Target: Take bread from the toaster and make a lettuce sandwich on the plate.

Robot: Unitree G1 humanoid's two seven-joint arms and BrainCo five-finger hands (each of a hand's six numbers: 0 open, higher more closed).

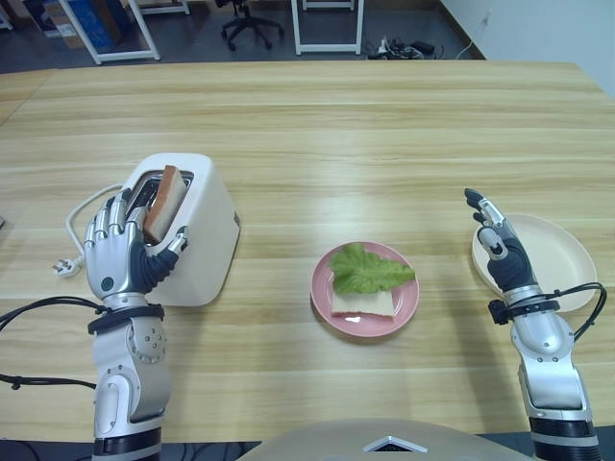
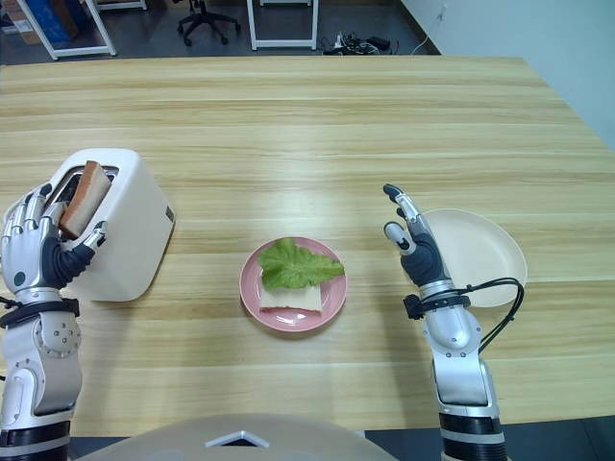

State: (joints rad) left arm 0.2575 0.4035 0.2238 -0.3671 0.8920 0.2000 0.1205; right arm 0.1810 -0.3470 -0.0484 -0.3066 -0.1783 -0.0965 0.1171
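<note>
Brown bread (image 1: 168, 200) (at the toaster (image 1: 207, 240) slot) next to left hand (image 1: 117, 254).

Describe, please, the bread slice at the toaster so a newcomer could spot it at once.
On the left of the wooden table stands a white toaster. Poking from its slot, next to the left hand, is the bread slice: brown-crusted and bare, unlike the lettuce-topped slice on the pink plate.
</note>
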